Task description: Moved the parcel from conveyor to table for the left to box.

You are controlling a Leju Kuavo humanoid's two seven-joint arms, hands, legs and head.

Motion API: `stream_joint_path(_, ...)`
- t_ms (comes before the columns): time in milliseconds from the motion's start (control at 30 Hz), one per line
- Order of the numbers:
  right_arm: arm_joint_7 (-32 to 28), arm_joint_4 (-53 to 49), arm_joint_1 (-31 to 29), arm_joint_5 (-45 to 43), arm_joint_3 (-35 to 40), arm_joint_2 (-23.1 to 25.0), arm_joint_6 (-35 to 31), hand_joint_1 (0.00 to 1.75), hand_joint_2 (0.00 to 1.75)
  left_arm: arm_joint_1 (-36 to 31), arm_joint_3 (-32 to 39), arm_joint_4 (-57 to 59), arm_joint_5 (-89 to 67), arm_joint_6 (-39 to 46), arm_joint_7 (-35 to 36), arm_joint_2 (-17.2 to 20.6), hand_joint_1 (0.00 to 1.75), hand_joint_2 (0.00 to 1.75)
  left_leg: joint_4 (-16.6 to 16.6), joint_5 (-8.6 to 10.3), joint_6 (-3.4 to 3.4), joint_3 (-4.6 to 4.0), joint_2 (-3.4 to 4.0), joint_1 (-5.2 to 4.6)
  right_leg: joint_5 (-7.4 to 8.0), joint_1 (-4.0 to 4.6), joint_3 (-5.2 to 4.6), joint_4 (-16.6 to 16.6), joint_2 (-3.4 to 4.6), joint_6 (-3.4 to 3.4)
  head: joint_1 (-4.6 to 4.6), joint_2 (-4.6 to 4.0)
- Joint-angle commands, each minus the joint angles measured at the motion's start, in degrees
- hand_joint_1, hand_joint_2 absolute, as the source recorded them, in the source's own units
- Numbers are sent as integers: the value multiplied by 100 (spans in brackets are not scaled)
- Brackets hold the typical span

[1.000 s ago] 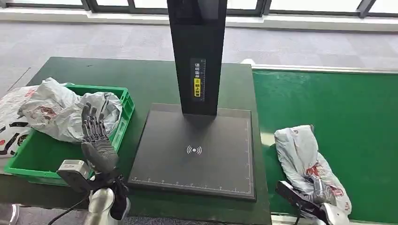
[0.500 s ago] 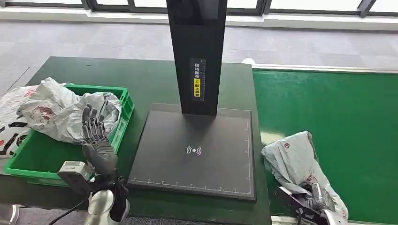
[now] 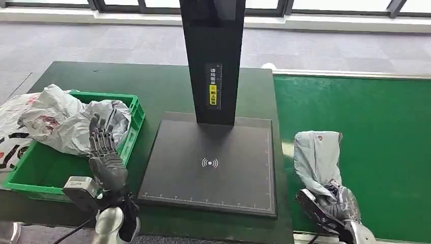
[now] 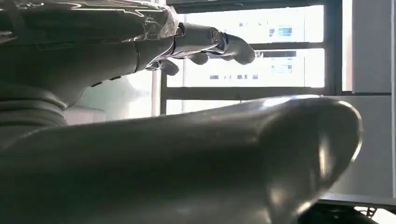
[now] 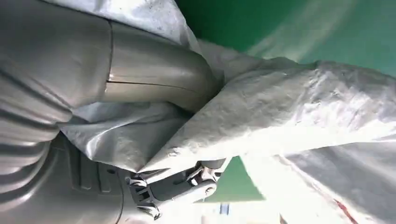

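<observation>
A grey plastic parcel [image 3: 319, 157] with red print is held up over the green conveyor [image 3: 376, 127], close to its left edge beside the table. My right hand [image 3: 333, 203] grips the parcel's near end; in the right wrist view the thumb [image 5: 154, 74] and fingers [image 5: 177, 186] close around the crumpled grey parcel [image 5: 289, 116]. My left hand [image 3: 104, 150] is raised with fingers spread, holding nothing, in front of the green crate [image 3: 61, 175]. In the left wrist view that left hand [image 4: 205, 42] points toward windows.
The green crate holds several grey parcels [image 3: 71, 119], one spilling over its left side. A black scanner platform [image 3: 211, 165] with a tall black post [image 3: 213, 56] stands on the dark green table [image 3: 152, 86] between crate and conveyor.
My right hand has drawn the parcel's near end leftward and up; the parcel has straightened and now is held up nearer the conveyor's left edge. The left hand has barely moved.
</observation>
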Motion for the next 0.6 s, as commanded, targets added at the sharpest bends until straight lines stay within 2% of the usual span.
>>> stream_joint_path(33,-52,-269,-308,-114,156,316,-455,175,175,-61,-19,138,-10,-28,22,2,0,0,-12,6,8,-5,11,-1,8,3,-10,-10,2,-13,0,0)
stream_joint_path(300,-52,-269,-308,-114,156,316,-455,175,175,-61,-19,138,-10,-28,22,2,0,0,-4,1,5,-3,6,1,3,3,-5,-5,1,-7,0,0)
stream_joint_path(333,-302,-490,-240,-191,189,369,-1107,175,175,-123,-43,144,-23,9,22,5,0,0,-13,7,9,-4,10,0,10,4,-8,-13,1,-13,0,0)
stream_joint_path(467,-593,-1190,-167,-68,689,432,-1749,175,175,-181,-112,216,52,116,22,64,0,0,-2,2,4,-10,7,-4,2,-2,-17,3,1,-9,0,0)
stream_joint_path(600,-1051,-1324,-363,-165,1869,501,-2376,175,175,-242,-206,361,85,94,22,97,0,0,-4,1,3,-5,18,0,5,2,-18,1,13,-10,0,0)
